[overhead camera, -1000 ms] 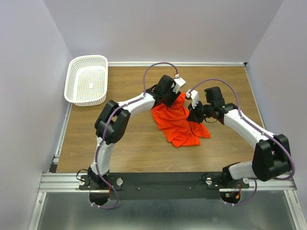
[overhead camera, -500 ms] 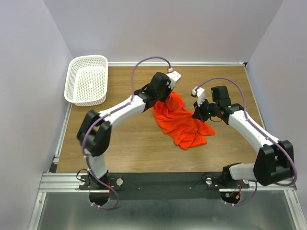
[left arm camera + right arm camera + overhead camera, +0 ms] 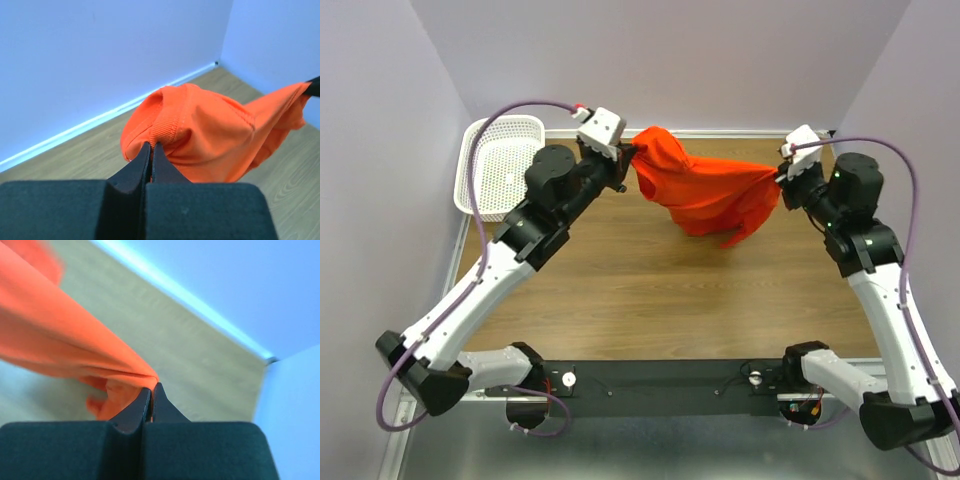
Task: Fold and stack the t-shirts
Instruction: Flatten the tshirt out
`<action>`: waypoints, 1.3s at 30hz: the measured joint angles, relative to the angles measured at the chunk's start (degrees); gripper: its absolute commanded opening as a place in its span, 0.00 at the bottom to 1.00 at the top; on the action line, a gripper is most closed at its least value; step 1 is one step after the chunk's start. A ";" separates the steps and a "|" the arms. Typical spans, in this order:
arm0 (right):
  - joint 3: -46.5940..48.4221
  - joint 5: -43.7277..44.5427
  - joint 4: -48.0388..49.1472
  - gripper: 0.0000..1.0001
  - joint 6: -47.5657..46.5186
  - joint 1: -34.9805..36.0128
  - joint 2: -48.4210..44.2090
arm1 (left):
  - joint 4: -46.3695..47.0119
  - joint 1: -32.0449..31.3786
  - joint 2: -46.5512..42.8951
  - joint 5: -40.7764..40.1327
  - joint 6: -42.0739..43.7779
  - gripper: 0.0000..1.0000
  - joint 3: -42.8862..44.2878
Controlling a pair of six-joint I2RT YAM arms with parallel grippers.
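The orange-red t-shirt (image 3: 705,190) hangs in the air over the back of the table, stretched between both grippers. My left gripper (image 3: 630,156) is shut on its ribbed edge at the left end; the wrist view shows the jaws (image 3: 151,146) pinched on the fabric (image 3: 210,135). My right gripper (image 3: 782,177) is shut on the shirt's right end; its wrist view shows the jaws (image 3: 151,387) closed on a fold of cloth (image 3: 55,340). The lower part of the shirt droops between them.
A white mesh basket (image 3: 502,166) stands at the back left corner of the wooden table (image 3: 620,290). Walls close the table in at the back and both sides. The arm bases sit at the near edge.
Both grippers have lifted the shirt off the table and moved apart, left arm to the back left, right arm to the back right, pulling the cloth taut between them.
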 measured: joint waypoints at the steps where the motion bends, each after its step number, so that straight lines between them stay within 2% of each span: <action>1: 0.79 0.46 0.00 0.01 0.00 0.00 -0.42 | 0.00 0.07 -1.27 -0.22 -0.22 0.00 -0.13; 8: 9.44 2.84 0.37 0.00 0.68 0.04 -3.98 | -0.13 1.01 -10.19 -2.05 -1.86 0.00 -1.51; 12: 13.94 0.46 -1.36 0.00 1.11 0.04 -4.74 | 0.70 1.11 -14.14 1.44 -5.40 0.00 -2.60; 21: 36.92 -6.27 -6.58 0.01 4.17 0.02 0.76 | 7.76 1.22 -21.40 8.98 -19.78 0.00 -4.22; 27: 36.52 -10.27 -6.56 0.01 4.85 0.02 1.14 | 12.72 1.22 -23.28 9.20 -24.55 0.00 -6.54; 31: 30.60 -11.50 -7.41 0.01 5.09 0.00 2.05 | 15.39 1.31 -22.40 8.92 -26.29 0.00 -11.23; 34: 28.17 -10.69 -8.39 0.00 5.16 0.00 4.26 | 16.55 1.60 -17.70 8.48 -27.21 0.00 -13.27; 37: 28.11 -7.67 -8.70 0.01 5.16 0.00 6.80 | 17.20 2.08 -9.90 8.55 -27.43 0.00 -10.75; 39: 29.11 -5.25 -9.03 0.00 5.16 -0.02 8.02 | 16.68 2.27 -2.84 9.46 -27.41 0.00 -5.99</action>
